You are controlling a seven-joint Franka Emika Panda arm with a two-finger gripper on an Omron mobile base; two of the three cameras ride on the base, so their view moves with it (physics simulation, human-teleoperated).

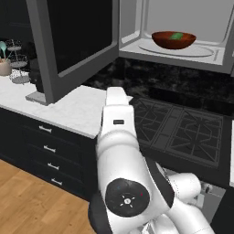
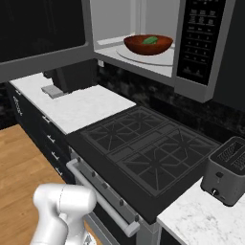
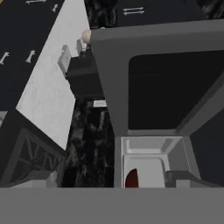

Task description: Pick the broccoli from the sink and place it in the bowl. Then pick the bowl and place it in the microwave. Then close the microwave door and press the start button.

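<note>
Gripper fingers are spread wide with nothing in them, hand looking at the microwave door (image 3: 162, 83) swung open off the microwave (image 1: 183, 55), and inside it the bowl (image 1: 173, 40) holds the broccoli (image 1: 176, 36), above the stove (image 2: 148, 153).

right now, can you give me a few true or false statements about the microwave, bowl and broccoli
1. The bowl sits inside the microwave. True.
2. The broccoli lies on the stove. False: it is in the bowl.
3. The microwave door is shut. False: it stands swung open to the left.
4. A toaster stands on the counter right of the stove. True.
5. The bowl rests on the round turntable. True.
6. The bowl is blue. False: it is reddish-brown.
</note>
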